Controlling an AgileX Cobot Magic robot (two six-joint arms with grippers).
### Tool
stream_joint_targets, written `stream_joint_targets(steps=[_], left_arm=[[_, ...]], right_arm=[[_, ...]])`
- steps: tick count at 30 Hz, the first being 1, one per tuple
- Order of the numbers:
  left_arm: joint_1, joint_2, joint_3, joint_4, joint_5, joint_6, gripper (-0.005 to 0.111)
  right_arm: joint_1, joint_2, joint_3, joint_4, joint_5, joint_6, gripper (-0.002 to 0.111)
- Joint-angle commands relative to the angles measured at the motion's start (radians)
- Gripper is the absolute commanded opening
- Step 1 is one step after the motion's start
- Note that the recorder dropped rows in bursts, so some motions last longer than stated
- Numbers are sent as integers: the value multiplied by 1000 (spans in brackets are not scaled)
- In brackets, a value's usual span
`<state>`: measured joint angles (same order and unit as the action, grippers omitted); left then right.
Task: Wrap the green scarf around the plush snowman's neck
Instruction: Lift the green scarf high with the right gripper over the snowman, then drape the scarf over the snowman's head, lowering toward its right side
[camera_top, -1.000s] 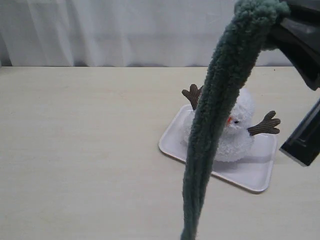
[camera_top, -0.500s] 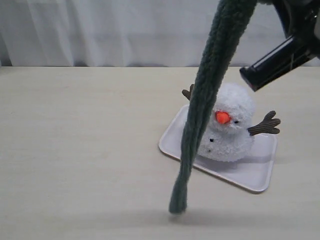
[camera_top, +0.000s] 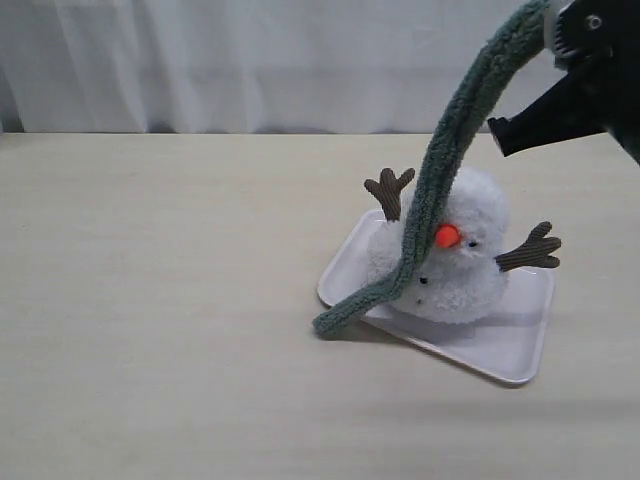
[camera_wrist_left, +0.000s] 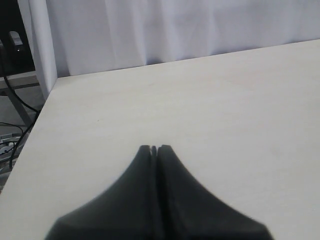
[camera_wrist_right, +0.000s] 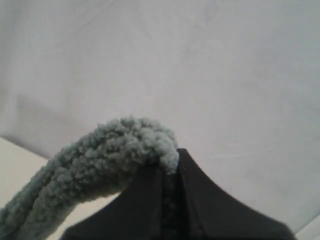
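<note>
Right tool (camera_wrist_right: 169, 169) pinches fuzzy green scarf (camera_top: 441, 168) draped across fluffy plush snowman (camera_top: 472, 272); left tool (camera_wrist_left: 155, 149) closed.

The green scarf (camera_top: 455, 130), a long fuzzy grey-green knit strip, is hanging slantwise from its upper end, which the right claw (camera_wrist_right: 169, 170) is pinching. It is draping down across the front of the plush snowman (camera_top: 470, 285), just beside the orange nose, and its lower end is resting at the edge of the white tray (camera_top: 520, 355). The fluffy white snowman is sitting upright on that tray, brown twig arms spreading outward.
</note>
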<state>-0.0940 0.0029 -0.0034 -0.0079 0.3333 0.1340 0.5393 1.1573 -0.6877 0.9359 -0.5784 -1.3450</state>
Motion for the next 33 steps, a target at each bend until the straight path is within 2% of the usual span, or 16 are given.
stream_joint_targets(steps=[1, 4, 8, 24, 29, 33], left_arm=[[1, -3, 3, -4, -9, -4, 0], [1, -3, 3, -4, -9, -4, 0], [1, -3, 3, -4, -9, -4, 0], [1, -3, 3, -4, -9, -4, 0], [1, -3, 3, -4, -9, -4, 0], [1, -3, 3, -4, -9, -4, 0]], right_arm=[[-81, 56, -73, -50, 259, 47, 4], [-84, 77, -135, -121, 342, 47, 4], [-84, 92, -217, -123, 347, 72, 4], [-86, 249, -306, -123, 150, 48, 4], [-86, 236, -306, -41, 109, -96, 4], [-96, 231, -306, 144, 66, -273, 4]])
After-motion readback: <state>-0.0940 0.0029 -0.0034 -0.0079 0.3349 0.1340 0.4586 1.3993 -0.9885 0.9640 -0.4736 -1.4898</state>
